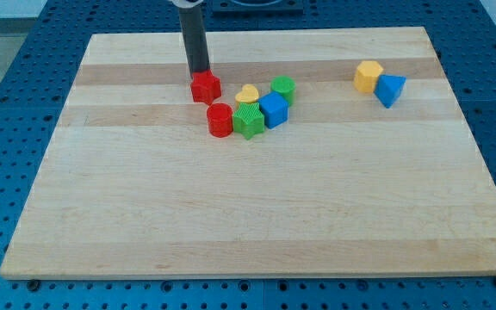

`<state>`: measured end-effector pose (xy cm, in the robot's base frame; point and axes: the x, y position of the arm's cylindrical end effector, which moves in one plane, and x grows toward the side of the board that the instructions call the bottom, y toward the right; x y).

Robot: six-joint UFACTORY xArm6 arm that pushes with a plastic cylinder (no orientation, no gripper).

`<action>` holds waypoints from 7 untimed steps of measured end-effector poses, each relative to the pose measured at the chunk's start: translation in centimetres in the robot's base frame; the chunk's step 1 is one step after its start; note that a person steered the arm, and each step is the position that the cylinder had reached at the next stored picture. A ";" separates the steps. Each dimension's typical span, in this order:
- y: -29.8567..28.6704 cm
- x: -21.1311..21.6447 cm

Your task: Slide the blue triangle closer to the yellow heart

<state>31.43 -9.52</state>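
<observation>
The blue triangle lies at the view's upper right, touching a yellow hexagon block on its left. The yellow heart sits in a cluster near the upper middle of the wooden board. My tip rests just above a red block at the cluster's left end, touching or almost touching it. The tip is far to the left of the blue triangle.
Around the heart: a green cylinder to its right, a blue cube and a green star-like block below it, and a red cylinder at lower left. Blue perforated table surrounds the board.
</observation>
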 end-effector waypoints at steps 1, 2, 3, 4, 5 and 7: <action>0.5 2.3; 0.9 1.1; 3.2 -2.4; 12.4 -4.1; 24.1 -4.3; 39.1 5.0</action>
<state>36.47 29.55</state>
